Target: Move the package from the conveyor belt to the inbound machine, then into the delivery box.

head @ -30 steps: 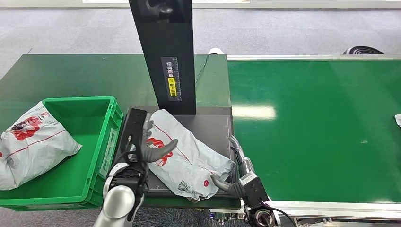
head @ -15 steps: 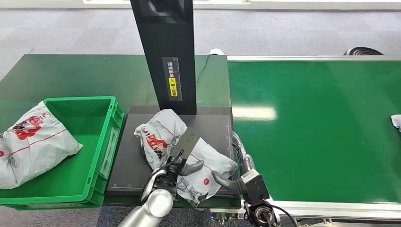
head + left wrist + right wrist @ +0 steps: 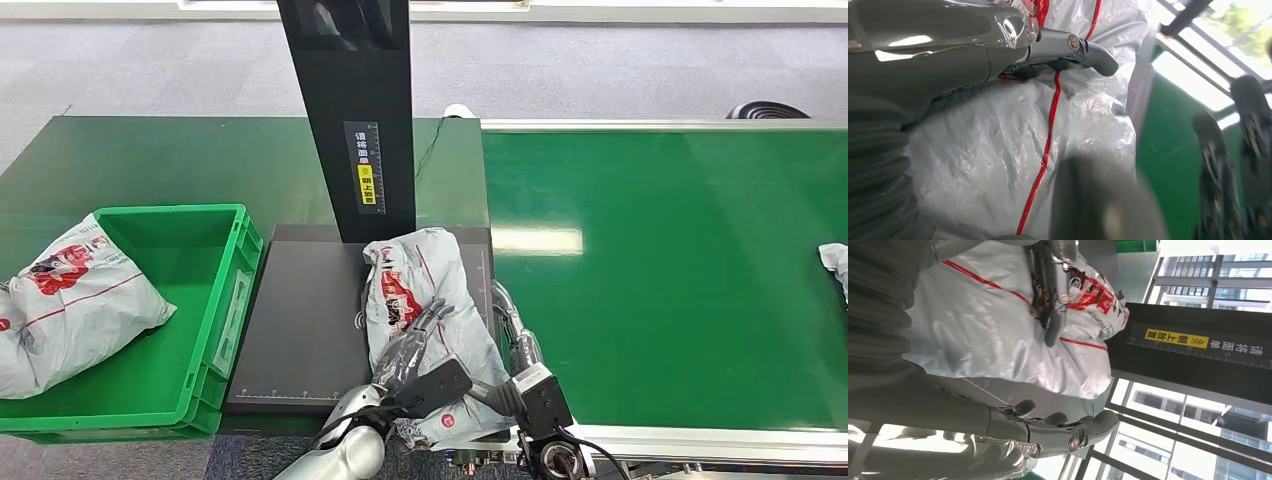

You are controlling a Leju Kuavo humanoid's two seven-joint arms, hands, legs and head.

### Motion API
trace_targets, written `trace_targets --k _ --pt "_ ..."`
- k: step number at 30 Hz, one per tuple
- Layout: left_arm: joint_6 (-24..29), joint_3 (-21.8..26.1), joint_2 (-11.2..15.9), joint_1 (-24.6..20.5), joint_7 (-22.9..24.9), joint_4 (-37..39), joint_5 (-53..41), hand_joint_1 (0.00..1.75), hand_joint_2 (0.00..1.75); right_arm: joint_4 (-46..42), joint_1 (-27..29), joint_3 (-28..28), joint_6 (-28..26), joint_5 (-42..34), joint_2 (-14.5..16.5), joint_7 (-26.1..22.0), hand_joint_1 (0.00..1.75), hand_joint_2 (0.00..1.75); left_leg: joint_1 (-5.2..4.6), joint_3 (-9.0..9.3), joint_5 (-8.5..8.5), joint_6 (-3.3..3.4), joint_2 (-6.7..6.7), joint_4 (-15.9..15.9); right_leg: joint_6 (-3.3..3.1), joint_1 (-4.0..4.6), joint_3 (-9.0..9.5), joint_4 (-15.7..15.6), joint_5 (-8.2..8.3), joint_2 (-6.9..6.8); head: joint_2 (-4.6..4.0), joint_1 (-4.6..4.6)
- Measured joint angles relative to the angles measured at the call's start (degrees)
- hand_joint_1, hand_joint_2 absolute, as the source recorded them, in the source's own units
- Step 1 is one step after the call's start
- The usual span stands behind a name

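Note:
The white package with red print (image 3: 420, 290) lies on the right side of the black inbound machine platform (image 3: 300, 320), its far end against the machine's black post (image 3: 350, 120). My left hand (image 3: 412, 348) rests on top of the package with fingers spread flat; its thumb (image 3: 1073, 46) lies across the plastic (image 3: 998, 150). My right hand (image 3: 503, 330) stands along the package's right edge, fingers slightly curled and holding nothing (image 3: 1063, 432). The right wrist view shows the package (image 3: 988, 335) with the left hand's fingers (image 3: 1050, 295) on it.
A green delivery box (image 3: 215, 300) stands left of the platform, with another white package (image 3: 70, 300) draped over its left side. The green conveyor belt (image 3: 680, 280) runs to the right, and a further package (image 3: 835, 262) shows at its right edge.
My left hand swept from the platform's left side to the right, pushing and turning the package toward the post and my right hand. The package at the belt's edge came in slightly.

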Motion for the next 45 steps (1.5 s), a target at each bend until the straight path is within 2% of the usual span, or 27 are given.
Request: trace_targets --k 2,3,8,15,28,31,35,39,45 --pt "0.34 -0.94 -0.05 -0.41 -3.58 2.00 -0.15 1.51 1.75 -0.13 0.03 -0.02 0.04 0.10 0.00 0.01 0.00 1.75 0.00 -0.03 0.00 0.00 -0.01 0.00 0.00 0.00 -0.02 0.00 0.00 0.00 0.01 0.00" --pt "0.46 -1.35 -0.08 -0.59 -5.10 2.84 -0.22 1.66 1.75 -0.16 0.04 -0.03 0.08 0.16 0.01 0.03 0.00 1.75 0.00 -0.04 0.00 0.00 -0.01 0.00 0.00 0.00 -0.02 0.00 0.00 -0.01 0.01 0.00" --pt "0.82 -3.08 -0.16 -1.32 -12.40 6.11 -0.44 1.67 1.75 -0.39 0.01 -0.05 0.51 0.44 0.08 0.24 0.00 1.75 0.00 -0.09 0.00 0.00 -0.02 0.00 0.01 0.00 -0.04 0.00 0.00 -0.03 0.00 0.01" --pt "1.09 -4.08 -0.20 -1.72 -18.40 8.31 -0.44 1.75 1.75 -0.65 0.00 -0.05 0.62 0.48 0.11 0.36 0.00 1.75 0.00 -0.11 0.00 0.00 -0.02 -0.01 0.00 0.01 -0.07 0.00 0.00 -0.03 0.01 0.01" --pt "7.26 -2.64 -0.12 -1.30 -19.34 6.50 -0.03 1.75 1.75 -0.80 -0.04 -0.06 1.04 0.62 0.09 0.88 0.00 1.75 0.01 -0.24 0.01 -0.01 -0.01 -0.01 -0.02 0.05 -0.25 0.01 0.02 0.00 0.00 0.01" --pt "10.10 -0.31 0.13 -0.46 -17.97 3.22 -0.26 1.75 1.75 -0.80 0.24 -0.08 0.97 0.43 -0.01 0.87 0.00 1.75 0.01 -0.35 0.03 -0.02 -0.01 0.00 -0.03 0.05 -0.35 0.01 0.03 -0.01 0.00 0.01" --pt "14.71 3.42 0.65 0.04 -12.68 -2.21 -0.92 1.75 1.75 -0.80 0.74 -0.13 0.56 -0.24 -0.35 0.54 0.00 1.75 0.01 -0.49 0.05 -0.03 -0.01 0.00 -0.03 0.05 -0.48 0.02 0.03 -0.01 0.00 0.03" --pt "19.51 7.55 1.44 -0.19 -5.16 -8.51 -3.15 1.75 1.75 -0.92 1.45 -0.20 0.38 -0.45 -0.60 0.08 0.00 1.75 0.01 -0.54 0.05 -0.03 -0.01 0.00 -0.03 0.05 -0.53 0.03 0.03 -0.01 0.01 0.04" --pt "22.26 12.91 3.13 -0.46 8.81 -18.59 -7.71 1.75 1.75 -1.42 1.95 -0.27 0.37 -0.39 -0.74 0.02 0.00 1.75 0.02 -0.57 0.05 -0.03 0.00 -0.01 -0.04 0.06 -0.56 0.04 0.03 0.00 0.00 0.03"
